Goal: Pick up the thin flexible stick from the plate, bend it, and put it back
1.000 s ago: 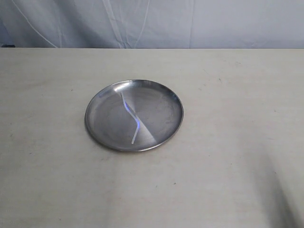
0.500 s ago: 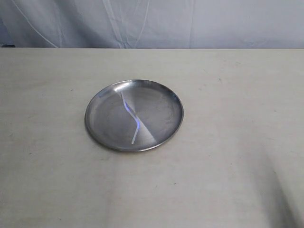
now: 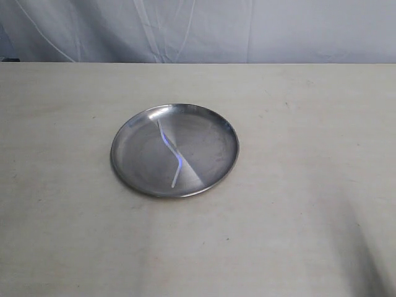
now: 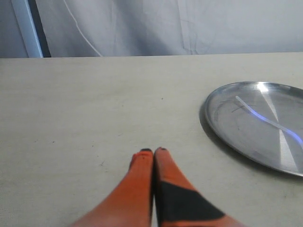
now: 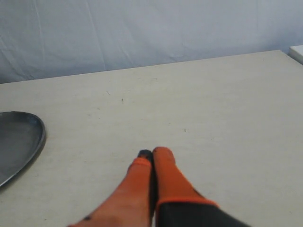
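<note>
The shiny steel plate (image 3: 130, 161) lies in the middle of the table. On it rests the thin flexible stick (image 3: 168, 148), pale bluish and kinked in a shallow zigzag. The left wrist view shows the plate (image 4: 222, 127) and the stick (image 4: 265, 119) off to one side of my left gripper (image 4: 153, 151), whose orange fingers are pressed together with nothing between them. My right gripper (image 5: 152, 153) is shut and empty too, above bare table, with only the plate's rim (image 5: 40, 137) at the edge of its view. Neither gripper appears in the exterior view.
The pale beige table (image 3: 297, 124) runs back to a grey-white cloth backdrop (image 3: 198, 31). A white object's corner (image 5: 297, 52) shows at the table's far edge in the right wrist view.
</note>
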Controlling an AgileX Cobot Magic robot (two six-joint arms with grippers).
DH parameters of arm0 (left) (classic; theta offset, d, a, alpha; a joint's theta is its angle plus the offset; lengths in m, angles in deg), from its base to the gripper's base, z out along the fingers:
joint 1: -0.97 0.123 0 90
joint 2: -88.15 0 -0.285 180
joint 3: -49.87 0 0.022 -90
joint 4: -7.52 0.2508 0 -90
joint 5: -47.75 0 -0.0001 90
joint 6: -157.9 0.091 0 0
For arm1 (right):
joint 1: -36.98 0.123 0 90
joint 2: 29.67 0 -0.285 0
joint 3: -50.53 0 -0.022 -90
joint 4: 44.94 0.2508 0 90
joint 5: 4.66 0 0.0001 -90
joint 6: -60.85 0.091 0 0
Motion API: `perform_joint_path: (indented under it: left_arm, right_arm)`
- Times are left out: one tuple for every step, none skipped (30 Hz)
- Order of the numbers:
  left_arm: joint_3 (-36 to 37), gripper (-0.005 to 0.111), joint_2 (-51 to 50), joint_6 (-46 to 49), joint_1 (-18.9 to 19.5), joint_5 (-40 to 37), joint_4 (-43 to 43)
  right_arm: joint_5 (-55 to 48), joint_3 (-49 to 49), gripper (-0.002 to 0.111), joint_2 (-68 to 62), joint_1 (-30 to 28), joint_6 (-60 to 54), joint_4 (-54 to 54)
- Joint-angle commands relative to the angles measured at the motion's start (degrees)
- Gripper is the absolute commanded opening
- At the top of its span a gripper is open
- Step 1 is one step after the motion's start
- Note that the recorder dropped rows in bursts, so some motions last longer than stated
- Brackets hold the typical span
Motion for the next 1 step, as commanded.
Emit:
perform_joint_path:
  left_arm:
    - [0.3, 0.000, 0.3, 0.0, 0.0, 0.9, 0.1]
  right_arm:
    - [0.6, -0.2, -0.001, 0.4, -0.3, -0.3, -0.1]
